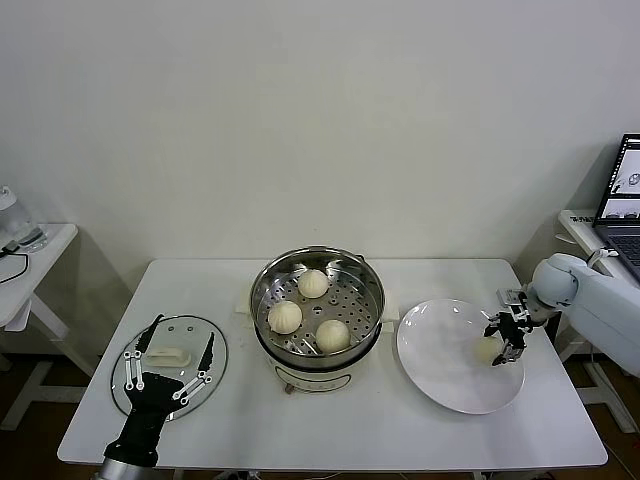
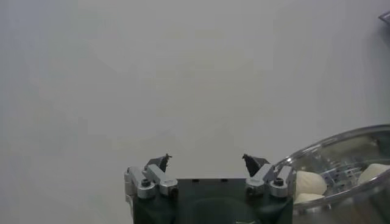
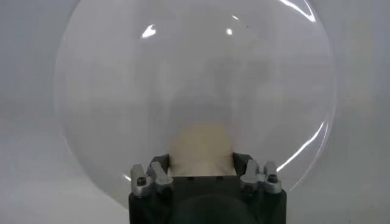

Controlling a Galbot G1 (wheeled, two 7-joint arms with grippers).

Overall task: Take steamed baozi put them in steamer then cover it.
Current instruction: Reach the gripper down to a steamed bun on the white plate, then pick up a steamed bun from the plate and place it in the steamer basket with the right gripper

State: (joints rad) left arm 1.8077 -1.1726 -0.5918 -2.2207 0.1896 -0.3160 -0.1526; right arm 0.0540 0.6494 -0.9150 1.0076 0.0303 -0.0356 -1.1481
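Now right tool (image 1: 506, 339) clenched on baozi (image 1: 487, 349) (over plate (image 1: 440, 372)); left tool (image 1: 170, 372) released.

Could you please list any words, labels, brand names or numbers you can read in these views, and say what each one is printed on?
None can be read.
Laptop screen at the far right: shows a picture, any text too small to read.
Steamer, glass cover, white plate and the baozi in the right pincer: no visible markings.
Left pincer over the cover: no label visible.
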